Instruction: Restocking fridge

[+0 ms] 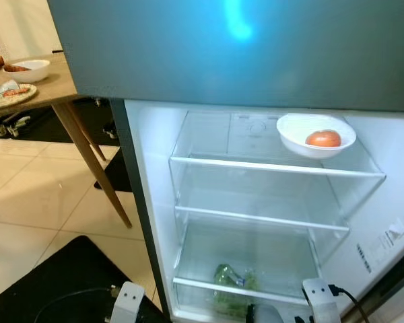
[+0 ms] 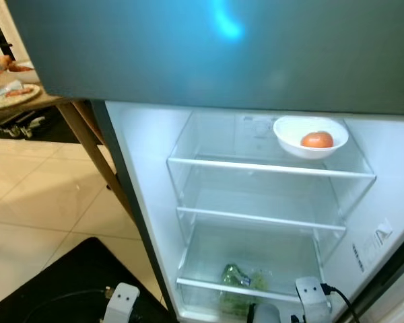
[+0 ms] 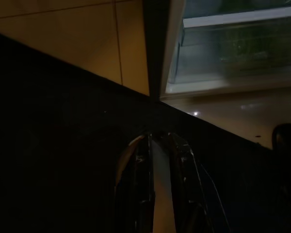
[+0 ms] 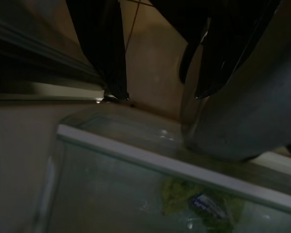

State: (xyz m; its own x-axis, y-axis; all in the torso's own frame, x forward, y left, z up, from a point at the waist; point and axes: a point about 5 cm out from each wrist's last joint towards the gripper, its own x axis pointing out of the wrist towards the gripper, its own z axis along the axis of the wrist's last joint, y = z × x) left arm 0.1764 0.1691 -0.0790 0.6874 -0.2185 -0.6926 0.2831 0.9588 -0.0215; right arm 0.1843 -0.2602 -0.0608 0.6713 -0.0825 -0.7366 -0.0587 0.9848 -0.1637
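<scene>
I'm facing the open fridge (image 1: 155, 202), bowl (image 1: 316, 134) with a tomato (image 1: 323, 138) on the top shelf's right and bagged greens (image 1: 232, 282) in the bottom drawer, right claw (image 4: 155, 94) spread empty above it, left claw (image 3: 157, 184) nearly together, so next I'd turn to the far-left worktop (image 1: 50, 87) for more.

The left wrist view is dim. The left claw (image 3: 153, 194) reaches forward, its two black fingers (image 3: 136, 184) lying close together with a narrow pale strip between them. Beneath it spreads a black mat (image 3: 53, 121), its edge running on a slant across tan floor tiles (image 3: 87, 39). Beyond the mat stands the open fridge (image 3: 160, 48), its dark edge upright, with a lit clear drawer (image 3: 233, 53) showing blurred green inside. A dark rounded shape sits at the far edge, too dim to identify.
</scene>
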